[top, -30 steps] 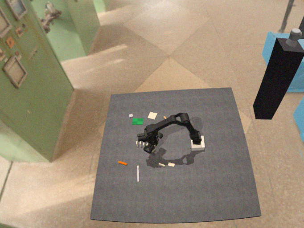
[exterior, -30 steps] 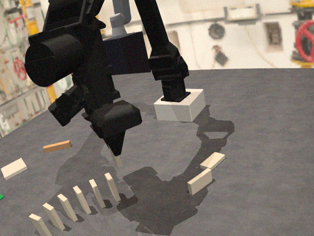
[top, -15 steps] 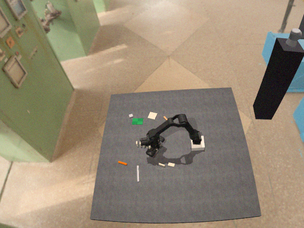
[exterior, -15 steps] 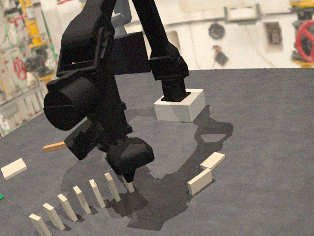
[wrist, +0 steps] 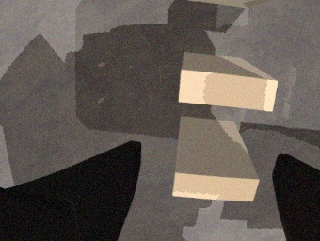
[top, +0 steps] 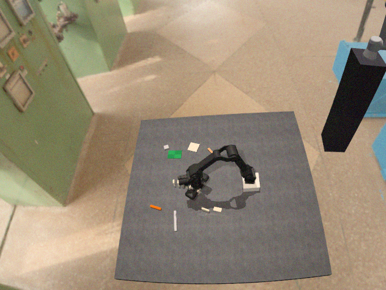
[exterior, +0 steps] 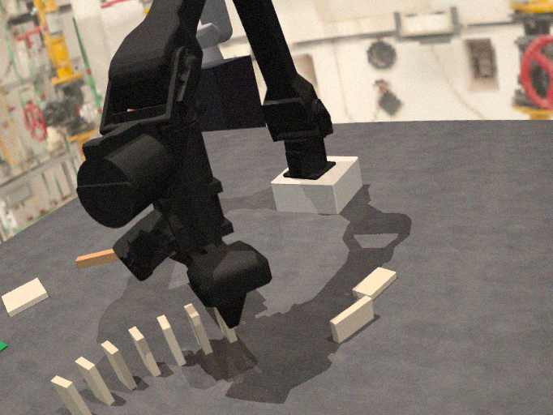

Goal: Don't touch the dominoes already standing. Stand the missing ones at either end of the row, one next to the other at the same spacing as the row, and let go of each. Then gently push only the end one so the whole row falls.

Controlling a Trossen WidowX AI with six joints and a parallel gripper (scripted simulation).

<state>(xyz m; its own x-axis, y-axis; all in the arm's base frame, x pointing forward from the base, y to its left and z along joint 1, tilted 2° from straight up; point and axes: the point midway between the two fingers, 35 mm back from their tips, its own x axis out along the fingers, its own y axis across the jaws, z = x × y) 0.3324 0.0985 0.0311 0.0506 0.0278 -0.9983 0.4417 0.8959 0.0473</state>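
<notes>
Apparently free, the cream rectangular domino stands at the row's near-base end, between the partly open, empty black gripper's fingers; a sideways retreat could clip it, toppling its cream upright neighbour.

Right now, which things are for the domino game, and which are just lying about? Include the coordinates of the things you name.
For the game:
- standing dominoes (top: 174, 181) (exterior: 143, 351) (wrist: 216, 150)
- two toppled dominoes (top: 205, 209) (exterior: 353, 319)

Just lying about:
- bright orange stick (top: 155, 207)
- white stick (top: 175, 221)
- green patch (top: 174, 154) (exterior: 2, 346)
- cream square (top: 193, 146) (exterior: 24, 295)
- light orange stick (top: 210, 150) (exterior: 96, 258)
- little white block (top: 166, 147)
</notes>
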